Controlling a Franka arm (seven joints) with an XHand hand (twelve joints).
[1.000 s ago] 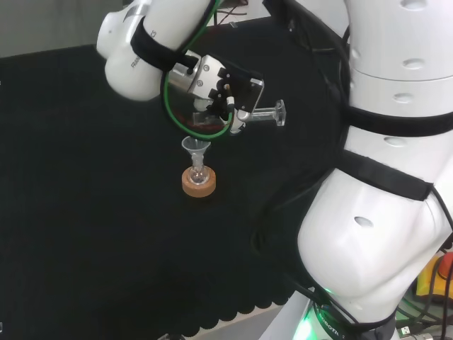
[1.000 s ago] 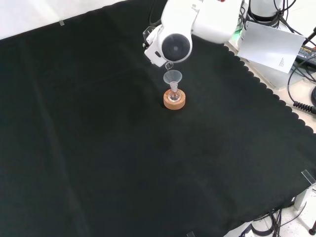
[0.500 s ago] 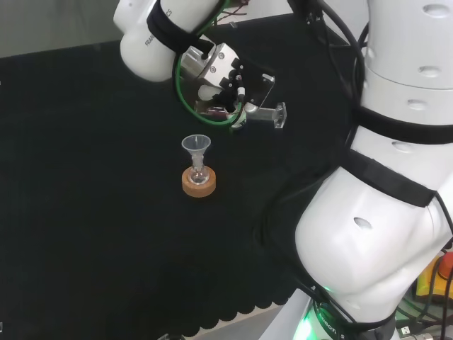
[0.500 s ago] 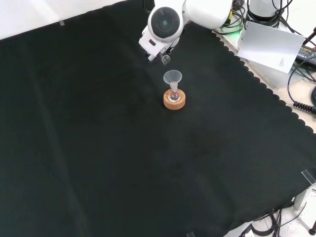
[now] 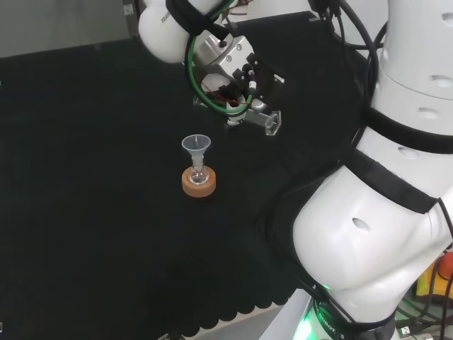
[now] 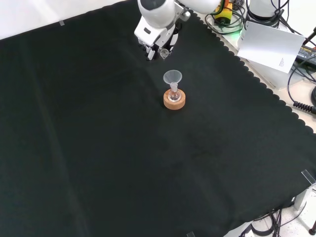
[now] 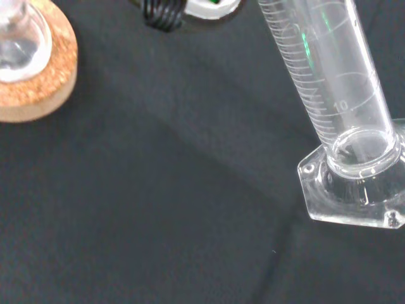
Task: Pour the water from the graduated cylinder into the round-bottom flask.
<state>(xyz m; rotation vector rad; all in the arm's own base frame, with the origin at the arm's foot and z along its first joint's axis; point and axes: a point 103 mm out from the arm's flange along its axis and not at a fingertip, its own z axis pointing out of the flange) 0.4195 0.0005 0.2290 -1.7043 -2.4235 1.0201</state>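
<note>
Holding the graduated cylinder tilted in the gripper, above the tabletop, apart from the round-bottom flask with funnel on its cork ring.

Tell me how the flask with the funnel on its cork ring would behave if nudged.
The round-bottom flask probably tips easily: a wide funnel sits high in its neck. Its round base only rests in the cork ring, so off it would likely roll. It looks like clear glass, so likely fragile.
</note>
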